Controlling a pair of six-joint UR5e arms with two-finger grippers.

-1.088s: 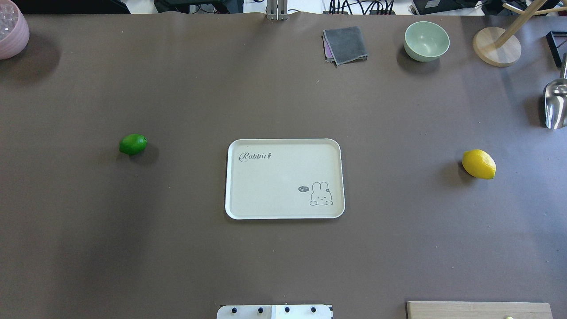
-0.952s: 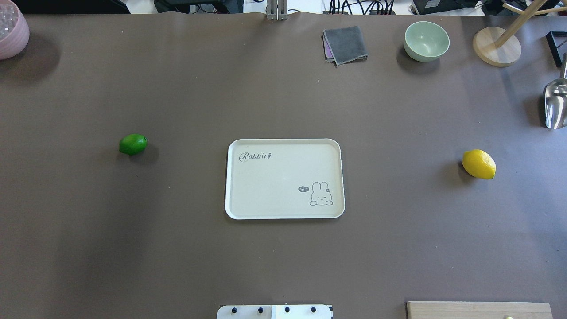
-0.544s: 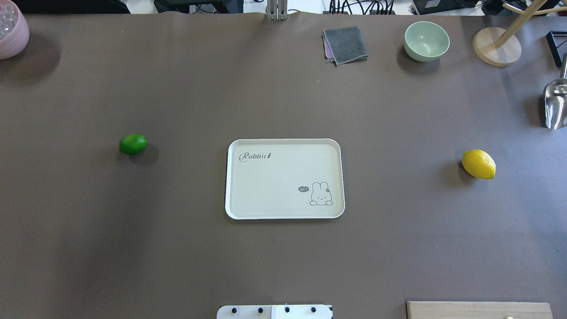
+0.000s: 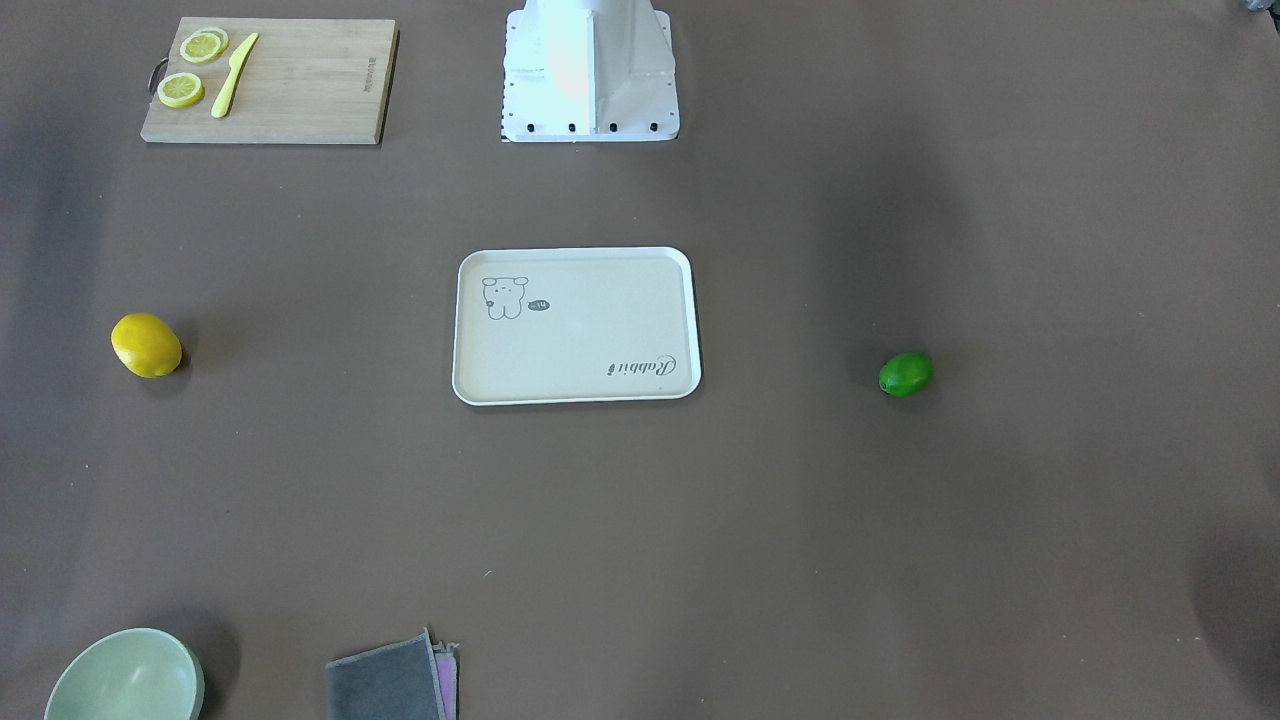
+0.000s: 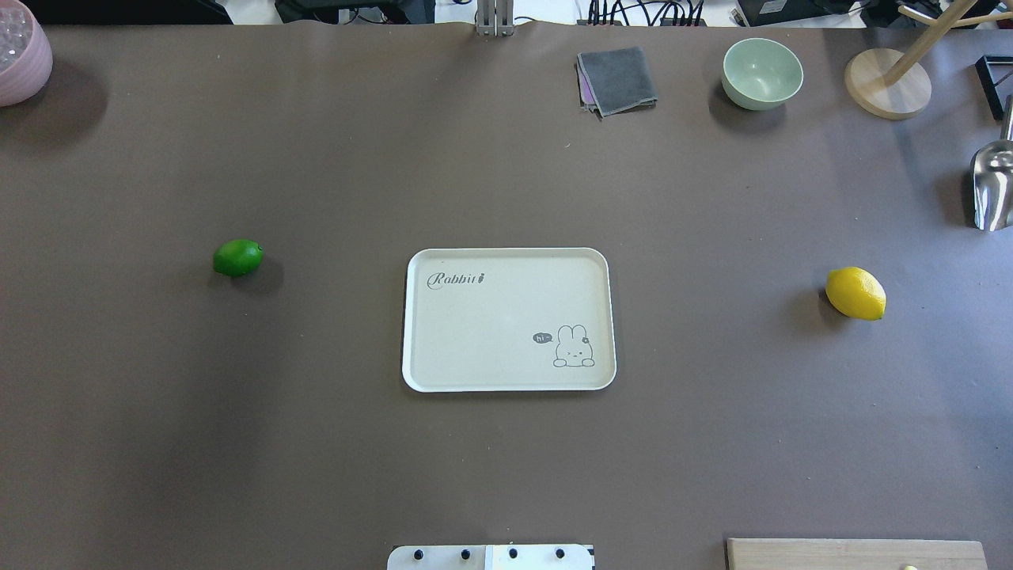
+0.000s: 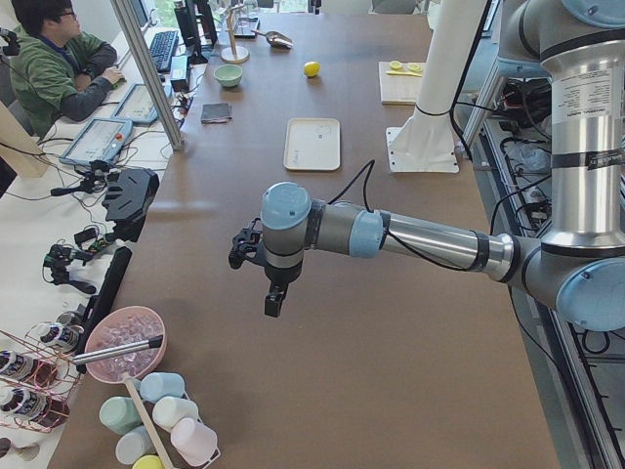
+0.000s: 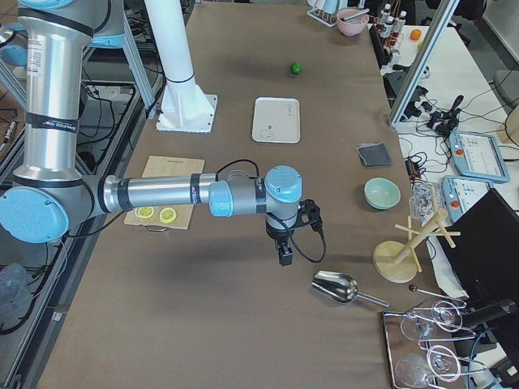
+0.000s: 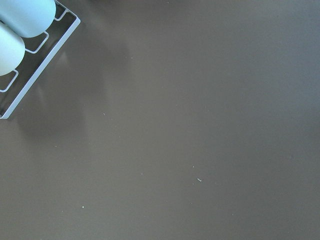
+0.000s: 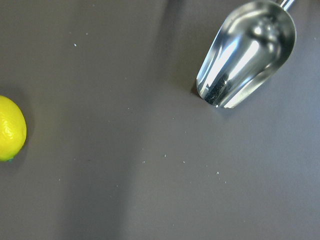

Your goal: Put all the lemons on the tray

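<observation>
The yellow lemon [image 5: 855, 294] lies on the table to the right of the tray [image 5: 491, 317]. It also shows at the left edge of the right wrist view [image 9: 11, 129]. The green lemon [image 5: 237, 258] lies to the tray's left. The tray holds nothing. Neither gripper shows in the overhead or front views. The left gripper [image 6: 270, 298] hangs over bare table at the left end, far from the green lemon. The right gripper [image 7: 285, 258] hangs over the right end near the scoop. I cannot tell whether either is open or shut.
A wooden cutting board [image 4: 300, 90] with lemon slices and a yellow knife sits beside the robot base. A green bowl [image 5: 761, 73], a grey cloth [image 5: 617, 79], a wooden stand [image 5: 886, 83] and a metal scoop [image 9: 245, 55] lie at the far right. A pink bowl [image 5: 20, 55] stands far left.
</observation>
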